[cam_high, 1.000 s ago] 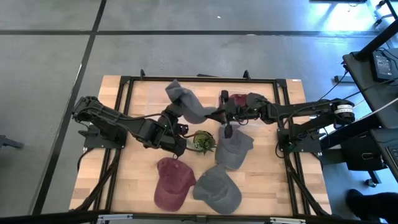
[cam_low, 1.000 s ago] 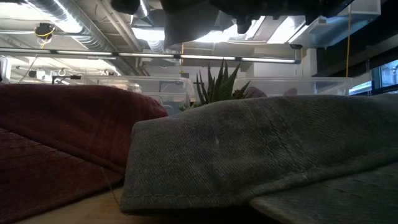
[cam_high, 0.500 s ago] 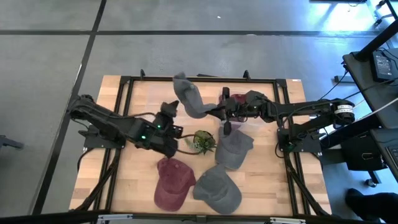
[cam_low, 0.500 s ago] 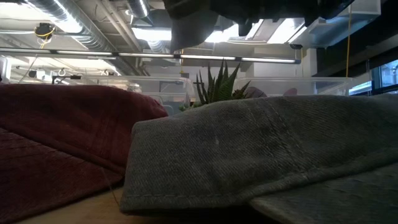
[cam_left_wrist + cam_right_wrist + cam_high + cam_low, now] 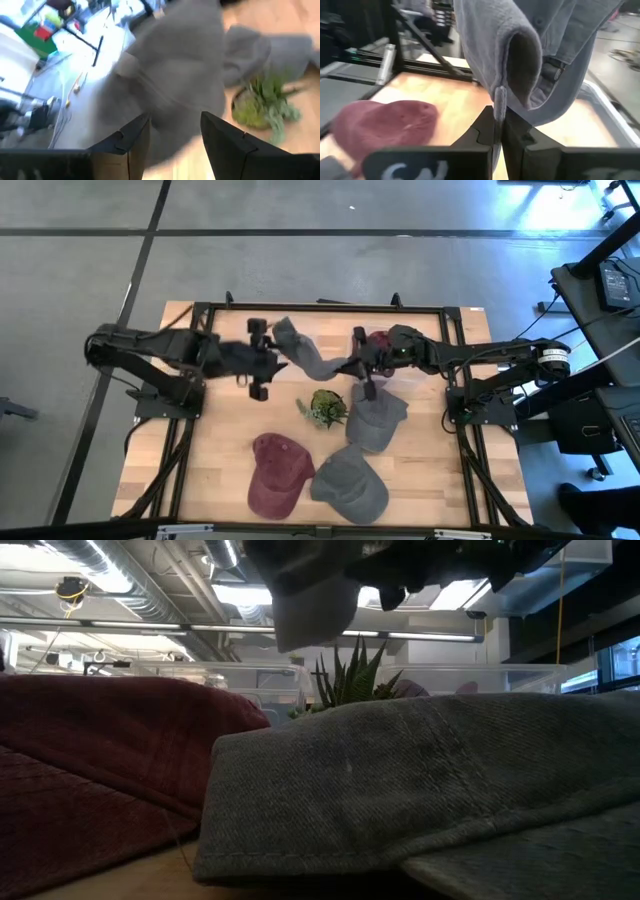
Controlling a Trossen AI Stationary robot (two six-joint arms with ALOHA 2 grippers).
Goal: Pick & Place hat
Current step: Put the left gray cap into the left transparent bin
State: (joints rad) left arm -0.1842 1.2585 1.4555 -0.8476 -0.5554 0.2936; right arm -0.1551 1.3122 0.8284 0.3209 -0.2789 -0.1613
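Observation:
A grey hat [image 5: 302, 350] hangs above the far middle of the table, between my two grippers. My right gripper [image 5: 351, 366] is shut on the hat's right end, and the right wrist view shows the hat [image 5: 530, 55] draped past its fingers. My left gripper [image 5: 270, 362] stands open just left of the hat's other end, and the hat [image 5: 175, 75] fills its wrist view beyond the open fingers. The low view shows the hat [image 5: 310, 595] hanging at the top. My right gripper pinches a thin edge of the grey hat [image 5: 499, 100] between its two fingers, coming level from the table's right. The hat is lifted clear of the table, slack and folded. Whether my left gripper touches the hat I cannot tell.
A potted plant [image 5: 325, 408] stands mid-table. Near the front edge lie a red hat [image 5: 278, 475] and a grey hat [image 5: 350, 482]. Another grey hat [image 5: 376, 420] lies right of the plant. A red hat [image 5: 385, 125] lies under my right arm.
My left gripper has opened, let go of the grey hat's left end, and turned nearly in place. The hat has stayed lifted in my right gripper, and its freed end has sagged a little.

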